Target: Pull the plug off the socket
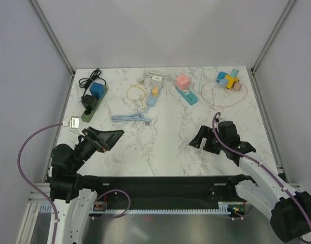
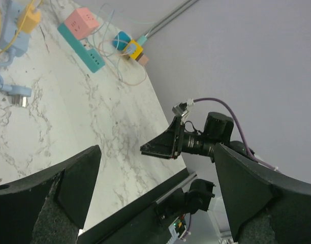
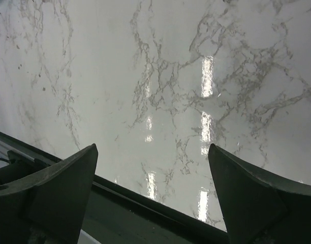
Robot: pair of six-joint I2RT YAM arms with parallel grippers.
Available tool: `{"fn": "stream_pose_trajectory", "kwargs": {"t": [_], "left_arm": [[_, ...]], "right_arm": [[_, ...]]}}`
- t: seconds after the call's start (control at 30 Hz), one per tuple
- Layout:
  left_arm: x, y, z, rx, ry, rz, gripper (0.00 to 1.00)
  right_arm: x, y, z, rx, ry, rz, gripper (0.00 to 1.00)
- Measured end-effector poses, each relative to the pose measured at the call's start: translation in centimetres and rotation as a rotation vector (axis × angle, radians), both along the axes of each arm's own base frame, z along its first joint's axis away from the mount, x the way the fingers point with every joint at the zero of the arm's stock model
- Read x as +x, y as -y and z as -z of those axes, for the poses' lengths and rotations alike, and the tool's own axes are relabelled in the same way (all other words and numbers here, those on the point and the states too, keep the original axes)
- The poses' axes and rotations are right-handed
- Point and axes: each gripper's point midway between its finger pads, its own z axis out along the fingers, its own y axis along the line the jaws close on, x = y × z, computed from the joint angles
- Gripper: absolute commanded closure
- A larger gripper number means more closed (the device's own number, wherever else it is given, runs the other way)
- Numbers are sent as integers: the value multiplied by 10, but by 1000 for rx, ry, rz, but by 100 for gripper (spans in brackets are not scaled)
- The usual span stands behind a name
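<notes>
Several sockets lie along the back of the marble table. A dark green strip [image 1: 89,108] holds a blue plug [image 1: 98,89] and a black plug [image 1: 88,100]. A light blue strip [image 1: 152,97] holds a yellow plug [image 1: 155,91]. A teal strip [image 1: 188,96] carries a pink cube plug [image 1: 183,81]. My left gripper [image 1: 105,137] is open and empty, near the front left. My right gripper [image 1: 202,142] is open and empty, near the front right. The left wrist view shows the teal strip [image 2: 84,47], the pink cube [image 2: 81,21] and the right gripper [image 2: 163,145].
A blue, yellow and pink adapter cluster [image 1: 228,80] with looped thin cables sits at the back right. A light blue cable [image 1: 130,118] lies mid-table. A small white camera [image 1: 74,122] sits on my left arm. The right wrist view shows only bare marble [image 3: 160,76] and the front rail.
</notes>
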Motion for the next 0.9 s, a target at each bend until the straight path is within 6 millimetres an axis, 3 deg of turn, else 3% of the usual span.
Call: {"fn": "stream_pose_trajectory", "kwargs": {"t": [0.23,0.33,0.4,0.53,0.73,0.9], "left_arm": [[20,4,8,70,-124,26,0],[42,6,14,109,-203,32,0],[60,7,22,142,-262,37,6],[93,3,48,232,-389,24,10],[140,-26,66,421,-480,-114,5],[196,-82,74,617,-532,-317,0]], "right_arm": [[21,-10,-15,-35,15,-97,2],[22,-17,-11,-35,-5,-154,2],[20,-21,-7,-24,-23,-185,2],[15,-31,-3,23,-51,-248,2],[7,-49,-6,71,-47,-333,2],[-1,-59,-9,93,-42,-391,2]]}}
